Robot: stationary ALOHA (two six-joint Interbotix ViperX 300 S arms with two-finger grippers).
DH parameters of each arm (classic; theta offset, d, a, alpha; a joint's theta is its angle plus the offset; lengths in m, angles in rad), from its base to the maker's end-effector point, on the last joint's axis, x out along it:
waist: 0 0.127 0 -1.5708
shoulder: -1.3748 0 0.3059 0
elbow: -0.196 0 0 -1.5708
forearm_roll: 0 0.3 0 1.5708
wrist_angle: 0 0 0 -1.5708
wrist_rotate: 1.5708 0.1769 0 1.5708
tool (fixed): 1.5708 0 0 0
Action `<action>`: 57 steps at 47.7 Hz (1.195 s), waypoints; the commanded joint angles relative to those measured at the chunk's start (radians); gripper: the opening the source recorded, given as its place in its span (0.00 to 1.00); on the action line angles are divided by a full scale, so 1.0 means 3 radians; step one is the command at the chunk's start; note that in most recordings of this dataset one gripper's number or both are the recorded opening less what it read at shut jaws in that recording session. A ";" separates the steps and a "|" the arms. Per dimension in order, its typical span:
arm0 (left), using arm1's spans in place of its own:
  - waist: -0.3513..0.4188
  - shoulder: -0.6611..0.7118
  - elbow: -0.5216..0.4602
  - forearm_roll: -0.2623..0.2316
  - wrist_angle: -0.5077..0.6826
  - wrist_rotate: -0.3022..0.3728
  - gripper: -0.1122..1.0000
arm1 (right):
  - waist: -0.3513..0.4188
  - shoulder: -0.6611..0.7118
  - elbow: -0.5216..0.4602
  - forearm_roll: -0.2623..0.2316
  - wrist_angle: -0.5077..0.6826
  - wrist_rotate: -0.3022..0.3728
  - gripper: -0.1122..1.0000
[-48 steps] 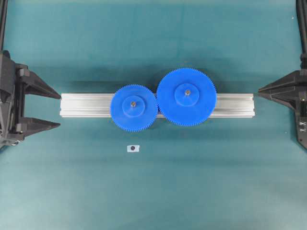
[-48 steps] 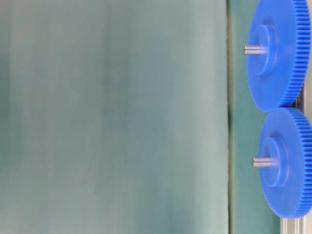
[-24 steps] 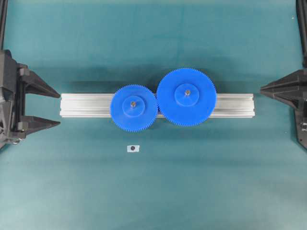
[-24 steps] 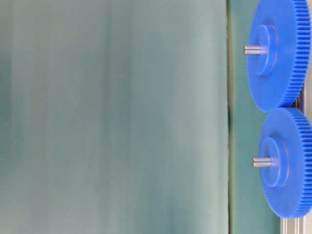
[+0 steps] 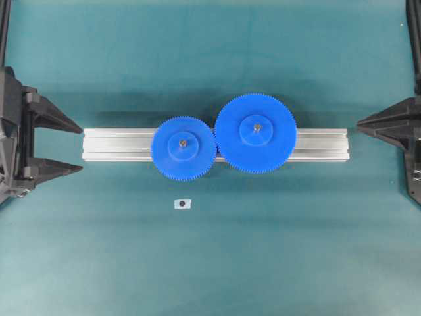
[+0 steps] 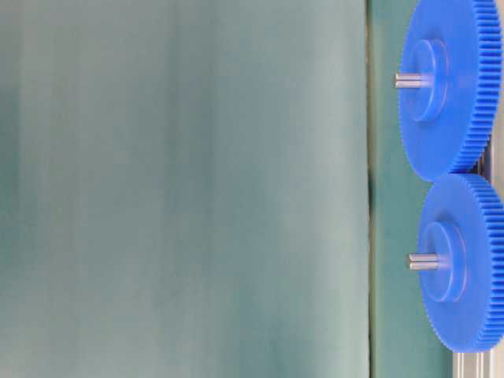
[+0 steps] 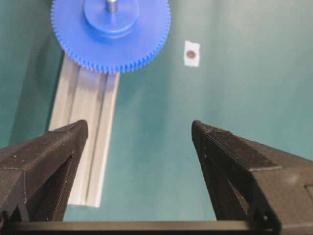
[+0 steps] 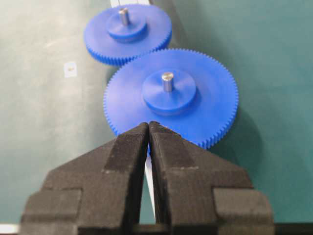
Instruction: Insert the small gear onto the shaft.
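Bright blue all over the small gear (image 5: 183, 148), its rim a fine pattern of ridged teeth, and the same blue on the wider gear (image 5: 256, 133) beside it. A grey metal shaft (image 8: 124, 15) shows at the small gear's hub, over a pale silvery grooved bar (image 5: 118, 144) on a plain teal table (image 5: 210, 263). Both the left gripper (image 5: 72, 148) and right gripper (image 5: 359, 123) are matt black, and there's a white tag (image 5: 182, 204) with a dark dot.

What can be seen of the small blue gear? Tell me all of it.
The small bright blue plastic toothed gear lies flat on the long grooved aluminium bar, left of the wider blue toothed gear, their teeth meeting at the rims. It has fine teeth all round and a raised round hub, with the thin grey metal shaft sticking up through its centre. No gripper touches it.
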 commanded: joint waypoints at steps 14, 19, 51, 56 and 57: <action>0.0010 0.0010 -0.0031 0.0000 -0.0031 -0.0020 0.88 | -0.0010 0.0041 -0.0026 -0.0005 -0.0005 -0.0026 0.23; 0.0010 0.0005 -0.0031 0.0000 -0.0031 -0.0020 0.88 | -0.0005 0.0041 -0.0031 -0.0005 -0.0005 -0.0026 0.23; 0.0015 0.0010 0.0031 0.0000 -0.0026 -0.0010 0.88 | -0.0010 0.0046 0.0005 -0.0031 0.0005 -0.0031 0.23; 0.0015 0.0015 0.0041 0.0000 -0.0031 -0.0010 0.88 | -0.0010 0.0046 0.0005 -0.0056 0.0000 -0.0031 0.23; 0.0015 0.0010 0.0046 0.0000 -0.0031 -0.0010 0.88 | -0.0005 0.0046 0.0000 -0.0056 0.0005 -0.0031 0.23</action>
